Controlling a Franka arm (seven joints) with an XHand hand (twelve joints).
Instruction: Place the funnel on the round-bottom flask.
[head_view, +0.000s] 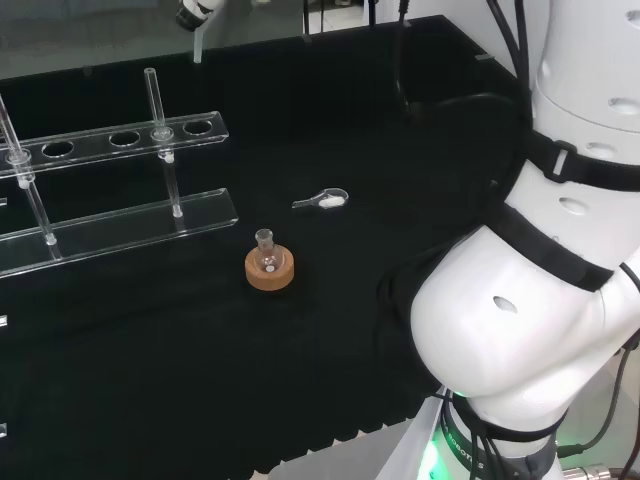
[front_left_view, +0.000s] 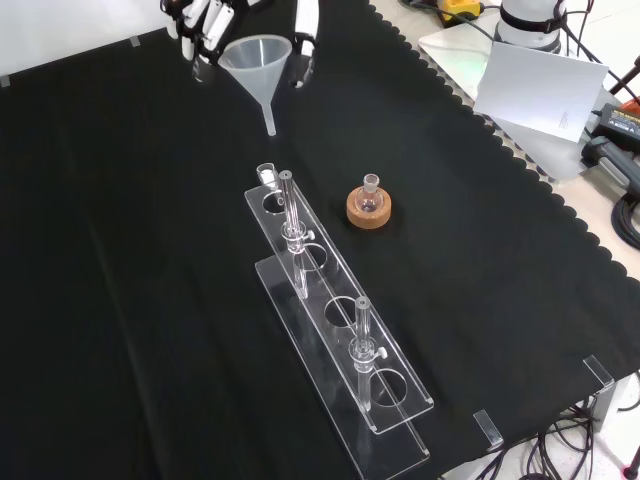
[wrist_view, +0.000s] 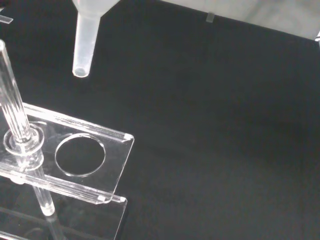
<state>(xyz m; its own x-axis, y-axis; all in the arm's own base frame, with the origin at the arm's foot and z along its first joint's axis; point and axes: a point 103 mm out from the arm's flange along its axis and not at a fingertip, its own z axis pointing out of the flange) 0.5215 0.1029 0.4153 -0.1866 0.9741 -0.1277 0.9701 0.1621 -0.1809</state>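
Cork ring stand (head_view: 270, 270) in our head view carries the small clear round-bottom flask (head_view: 265, 252), neck still bare. Front view: our black and white hand (front_left_view: 215, 22) has fingers curled round the translucent plastic funnel (front_left_view: 259, 62), held aloft, well apart from the flask. Wrist view: its spout (wrist_view: 84, 47) hangs near the clear acrylic tube rack (wrist_view: 75, 155). So we've grabbed it; carrying and seating remain.

No text or label can be read anywhere; the white arm base (head_view: 470, 445) bears print (seemingly lettering), too small.

Matt black cloth (front_left_view: 150, 300) is covering the bench. A translucent, smooth plastic funnel (front_left_view: 258, 62), clear glossy rack (front_left_view: 340, 340), and rough cork ring (front_left_view: 368, 210) are showing.
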